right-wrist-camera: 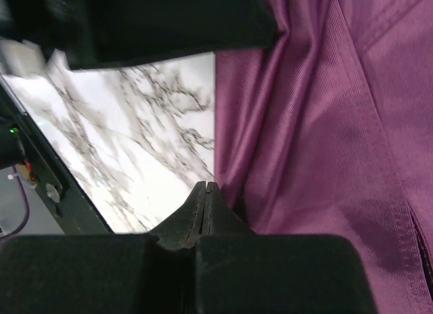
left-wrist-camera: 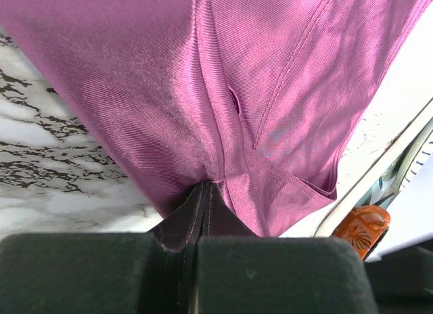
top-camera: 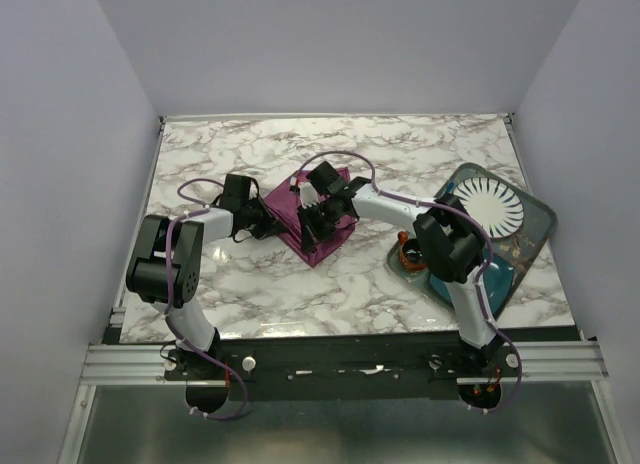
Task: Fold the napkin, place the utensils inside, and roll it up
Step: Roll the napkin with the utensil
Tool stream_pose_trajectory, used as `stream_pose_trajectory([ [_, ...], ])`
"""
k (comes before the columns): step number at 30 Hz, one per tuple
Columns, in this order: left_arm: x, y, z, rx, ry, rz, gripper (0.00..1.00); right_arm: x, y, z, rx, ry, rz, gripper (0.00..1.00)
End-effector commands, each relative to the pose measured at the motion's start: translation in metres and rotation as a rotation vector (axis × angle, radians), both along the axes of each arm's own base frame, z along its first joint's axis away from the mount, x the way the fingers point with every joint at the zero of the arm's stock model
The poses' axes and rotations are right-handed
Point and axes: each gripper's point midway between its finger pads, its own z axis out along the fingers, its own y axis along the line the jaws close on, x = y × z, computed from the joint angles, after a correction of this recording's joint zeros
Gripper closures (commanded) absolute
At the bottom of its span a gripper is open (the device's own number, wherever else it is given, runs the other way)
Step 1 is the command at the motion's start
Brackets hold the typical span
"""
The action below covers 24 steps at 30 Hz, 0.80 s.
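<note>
Left pincer clamped shut, puckered fold of the napkin pinched in its tips. Right pincer fully closed too, tips right at the napkin's edge, I can't tell if it caught any cloth. Napkin lies bunched mid-frame in the top view on the marble desk, white plate well apart at frame right

Two arms stand side by side, the left arm and the right arm. Both are built of smooth white shells between chunky black joint housings. A thin purple cable loops along each one. Their bases sit on a black mounting bar. Up close, the matte black fingers are wedge-shaped, tapering to thin tips.
</note>
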Motion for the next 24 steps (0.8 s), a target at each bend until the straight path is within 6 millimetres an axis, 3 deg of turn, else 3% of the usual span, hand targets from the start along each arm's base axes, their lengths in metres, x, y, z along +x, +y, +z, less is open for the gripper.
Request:
stream_pose_trajectory([
  [1, -0.044, 0.027, -0.059, 0.152, 0.221, 0.025, 1.0, -0.007, -0.02, -0.041, -0.085, 0.005, -0.01, 0.99],
  [4, -0.044, 0.027, -0.058, 0.152, 0.223, 0.023, 1.0, -0.007, -0.034, -0.056, -0.143, -0.008, -0.026, 0.99],
  [10, -0.045, 0.027, -0.059, 0.149, 0.224, 0.02, 1.0, 0.002, -0.04, -0.032, -0.153, -0.097, -0.036, 0.97],
  [14, -0.043, 0.027, -0.059, 0.147, 0.225, 0.022, 1.0, 0.002, -0.023, 0.0, -0.071, -0.096, -0.016, 0.92],
  [18, -0.043, 0.027, -0.059, 0.151, 0.226, 0.024, 1.0, 0.008, -0.006, 0.019, -0.016, -0.112, -0.006, 0.9],
  [22, -0.043, 0.027, -0.06, 0.151, 0.229, 0.022, 1.0, 0.015, 0.007, 0.02, 0.013, -0.098, -0.006, 0.89],
  [24, -0.044, 0.027, -0.06, 0.148, 0.232, 0.025, 1.0, 0.018, 0.01, 0.01, 0.002, -0.087, -0.006, 0.89],
])
